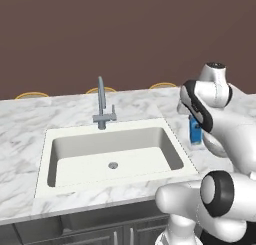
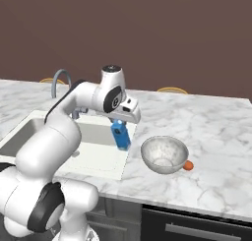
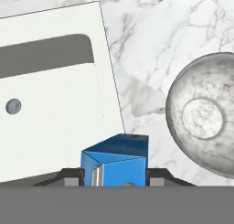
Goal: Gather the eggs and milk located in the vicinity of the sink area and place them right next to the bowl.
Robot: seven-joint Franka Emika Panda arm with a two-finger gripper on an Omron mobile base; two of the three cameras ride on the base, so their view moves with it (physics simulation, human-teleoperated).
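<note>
The small blue gabled milk carton [image 3: 115,165] sits clamped in the two-finger gripper [image 3: 114,176], lifted over the marble counter [image 2: 216,136] between off-white rectangular sink [image 2: 93,154] and translucent grey marbled bowl [image 2: 164,155].

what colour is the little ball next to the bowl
Bright orange ball, clearest in the right base view.

The sink [image 2: 98,159] is set into the desk [image 2: 216,132], with the faucet [image 1: 102,106] at its back rim. The milk [image 2: 120,135] is between the fingers [image 3: 157,176], over the sink's right rim. Right of it the bowl [image 2: 164,155] stands on the desk, near the carton but apart. A small ball [image 2: 188,165] lies just beside the bowl's right side.
</note>
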